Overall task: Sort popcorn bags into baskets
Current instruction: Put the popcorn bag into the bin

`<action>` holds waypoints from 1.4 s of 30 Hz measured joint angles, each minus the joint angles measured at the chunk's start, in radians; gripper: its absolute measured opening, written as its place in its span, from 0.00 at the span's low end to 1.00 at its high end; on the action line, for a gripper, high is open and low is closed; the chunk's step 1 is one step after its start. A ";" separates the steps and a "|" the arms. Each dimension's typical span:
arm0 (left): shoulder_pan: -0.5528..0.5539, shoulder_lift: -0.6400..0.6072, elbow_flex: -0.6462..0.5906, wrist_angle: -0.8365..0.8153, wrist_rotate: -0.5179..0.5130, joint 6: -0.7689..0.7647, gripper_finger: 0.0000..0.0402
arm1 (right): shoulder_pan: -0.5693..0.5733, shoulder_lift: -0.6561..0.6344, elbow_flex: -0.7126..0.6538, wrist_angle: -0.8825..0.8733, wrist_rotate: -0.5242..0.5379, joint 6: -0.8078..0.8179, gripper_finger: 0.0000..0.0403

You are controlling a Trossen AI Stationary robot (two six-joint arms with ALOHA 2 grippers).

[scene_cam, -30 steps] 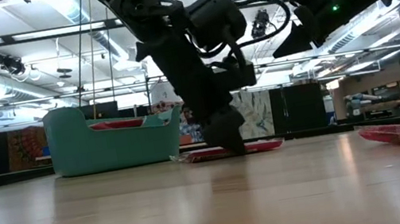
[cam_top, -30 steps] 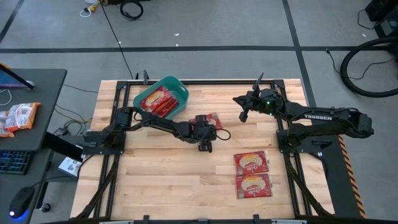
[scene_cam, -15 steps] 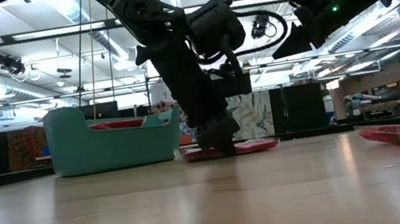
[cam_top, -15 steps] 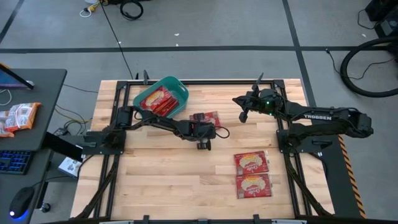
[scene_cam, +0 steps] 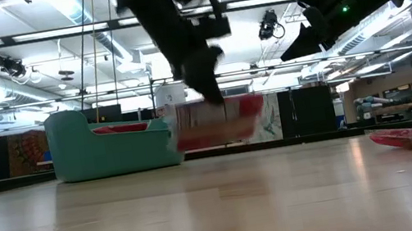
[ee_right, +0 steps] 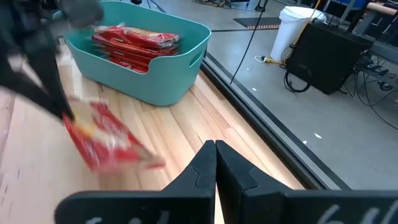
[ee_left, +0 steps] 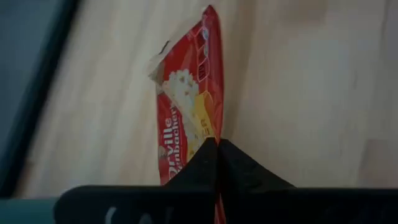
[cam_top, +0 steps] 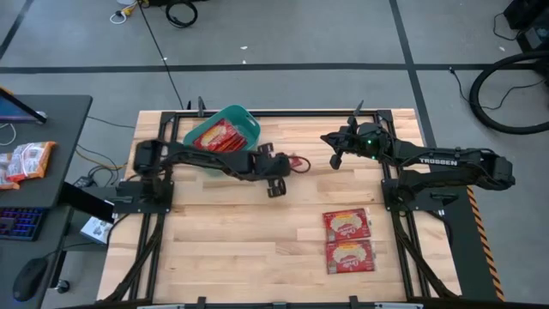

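Note:
A red popcorn bag (scene_cam: 218,122) hangs above the table's middle, with my left gripper (scene_cam: 211,98) shut on it; the left wrist view shows the bag (ee_left: 186,112) running away from the fingers. To its far left stands the teal basket (cam_top: 225,130) with several red bags (ee_right: 134,40) stacked inside. Two more popcorn bags (cam_top: 346,223) (cam_top: 349,256) lie flat at the near right. My right gripper (ee_right: 215,146) hovers shut over the far right of the table, touching nothing. My left gripper pinches the bag's upper edge (scene_cam: 206,105) between its two fingers, left of that edge's middle in the low view. The fingers slant down from above. The bag hangs below them, lifted clear of the table, its face nearly upright.
The right arm (cam_top: 429,163) reaches over the far right of the table. A dark side desk on the left carries orange-and-white snack packets (cam_top: 26,161) and a keyboard. Bare wood lies in front of the basket and along the table's near left.
My left gripper has taken hold of the red bag that lay flat on the table and has risen with it. The bag has come off the wood and now hangs clear below the fingers, turned from flat to nearly upright.

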 joint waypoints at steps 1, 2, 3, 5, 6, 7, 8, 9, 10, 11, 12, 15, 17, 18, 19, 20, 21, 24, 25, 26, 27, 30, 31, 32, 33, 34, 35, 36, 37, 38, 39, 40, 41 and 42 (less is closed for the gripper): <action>0.000 -0.028 0.000 -0.016 -0.007 -0.012 0.02 | 0.000 0.000 0.000 -0.001 0.000 0.000 0.02; -0.001 -0.055 0.001 -0.036 -0.024 -0.021 0.02 | 0.000 0.000 0.000 0.000 0.000 0.000 0.02; -0.005 -0.083 0.001 -0.053 -0.046 -0.028 0.02 | 0.000 0.000 0.000 0.000 0.000 0.000 0.02; -0.013 -0.132 0.001 -0.100 -0.097 -0.047 0.02 | 0.000 0.000 0.000 -0.001 0.000 0.000 0.02; -0.015 -0.158 0.001 -0.123 -0.119 -0.053 0.02 | 0.000 0.000 0.000 -0.001 0.000 0.000 0.02; -0.019 -0.181 0.001 -0.151 -0.142 -0.062 0.02 | 0.000 0.000 0.000 -0.001 0.000 0.000 0.02; -0.021 -0.205 0.002 -0.176 -0.168 -0.076 0.02 | 0.000 0.000 0.000 0.000 0.000 0.000 0.02; -0.022 -0.232 0.002 -0.209 -0.189 -0.090 0.02 | 0.000 0.000 0.000 0.000 0.000 0.000 0.02; -0.020 -0.251 0.002 -0.252 -0.214 -0.109 0.02 | 0.000 0.000 0.000 0.000 0.000 0.000 0.02; -0.017 -0.272 0.003 -0.287 -0.242 -0.129 0.02 | 0.000 0.000 0.000 0.000 0.000 0.000 0.02; -0.013 -0.289 0.003 -0.331 -0.267 -0.150 0.02 | 0.000 0.000 0.000 0.001 0.000 0.000 0.02; 0.000 -0.321 -0.001 -0.461 -0.365 -0.209 0.02 | 0.000 0.000 0.000 0.005 0.000 0.000 0.02; 0.012 -0.333 -0.026 -0.488 -0.411 -0.230 0.02 | 0.002 0.000 0.000 0.005 0.000 0.000 0.02; 0.018 -0.343 -0.050 -0.486 -0.414 -0.233 0.02 | 0.002 0.000 0.000 0.005 0.000 0.000 0.02; 0.029 -0.350 -0.077 -0.489 -0.411 -0.234 0.02 | 0.002 0.000 0.000 0.005 0.000 0.000 0.02; 0.039 -0.354 -0.103 -0.484 -0.411 -0.234 0.02 | 0.003 0.000 0.000 0.006 -0.001 0.000 0.02; 0.049 -0.360 -0.131 -0.469 -0.408 -0.233 0.02 | 0.004 0.000 0.000 0.005 -0.002 0.000 0.02; 0.098 -0.377 -0.208 -0.464 -0.408 -0.230 0.02 | 0.008 0.000 0.000 0.006 -0.002 0.001 0.02; 0.115 -0.382 -0.231 -0.455 -0.410 -0.229 0.02 | 0.008 0.000 0.000 0.006 -0.003 0.001 0.02; 0.133 -0.390 -0.255 -0.446 -0.412 -0.223 0.02 | 0.008 0.000 0.000 0.006 -0.003 0.001 0.02; 0.151 -0.399 -0.278 -0.440 -0.412 -0.211 0.02 | 0.009 0.001 0.001 0.008 -0.003 0.001 0.02; 0.200 -0.426 -0.342 -0.384 -0.411 -0.170 0.02 | 0.009 0.002 0.001 0.009 -0.003 0.001 0.02; 0.213 -0.436 -0.362 -0.371 -0.407 -0.147 0.02 | 0.009 0.002 0.001 0.010 -0.003 0.001 0.02; 0.224 -0.441 -0.379 -0.338 -0.400 -0.122 0.02 | 0.009 0.002 0.001 0.009 -0.003 0.001 0.02; 0.236 -0.447 -0.396 -0.299 -0.390 -0.102 0.02 | 0.009 0.002 0.001 0.010 -0.003 0.001 0.02; 0.246 -0.454 -0.413 -0.284 -0.380 -0.092 0.02 | 0.009 0.002 0.001 0.010 -0.003 0.001 0.02; 0.252 -0.461 -0.424 -0.280 -0.375 -0.079 0.03 | 0.009 0.002 0.001 0.010 -0.003 0.001 0.02; 0.255 -0.462 -0.428 -0.267 -0.367 -0.074 0.05 | 0.009 0.002 0.001 0.009 -0.003 0.001 0.02; 0.257 -0.459 -0.428 -0.254 -0.364 -0.073 0.07 | 0.009 0.002 0.001 0.008 -0.003 0.001 0.02; 0.257 -0.459 -0.428 -0.260 -0.362 -0.075 0.11 | 0.009 0.002 0.001 0.007 -0.002 0.001 0.02; 0.257 -0.461 -0.428 -0.271 -0.362 -0.076 0.14 | 0.009 0.002 0.001 0.007 -0.002 0.001 0.02; 0.256 -0.461 -0.423 -0.278 -0.361 -0.077 0.17 | 0.009 0.002 0.001 0.007 -0.002 0.001 0.02; 0.253 -0.460 -0.415 -0.286 -0.361 -0.078 0.20 | 0.009 0.002 0.001 0.007 -0.002 0.001 0.02; 0.249 -0.460 -0.402 -0.305 -0.360 -0.081 0.23 | 0.009 0.002 0.001 0.007 -0.002 0.001 0.02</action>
